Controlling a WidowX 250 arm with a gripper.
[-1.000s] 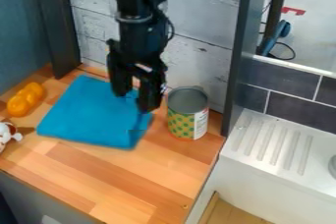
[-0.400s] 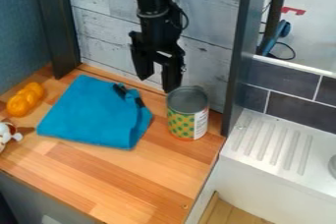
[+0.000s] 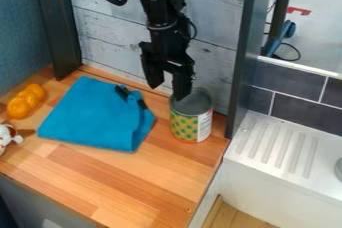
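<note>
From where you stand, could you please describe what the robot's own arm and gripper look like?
The arm is black and jointed, with a greyish ring-like edge low on it. A thick black cable loops beside its upper part, and a thinner dark one curves along the other side. The gripper is black too, with two blocky fingers.

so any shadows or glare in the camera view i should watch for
camera view: a dark shadow on the wooden counter beside the small toy; little detail in the black gripper; no strong glare on the can, its top a dull grey; the white sink is bright, but its ridges can be made out
</note>
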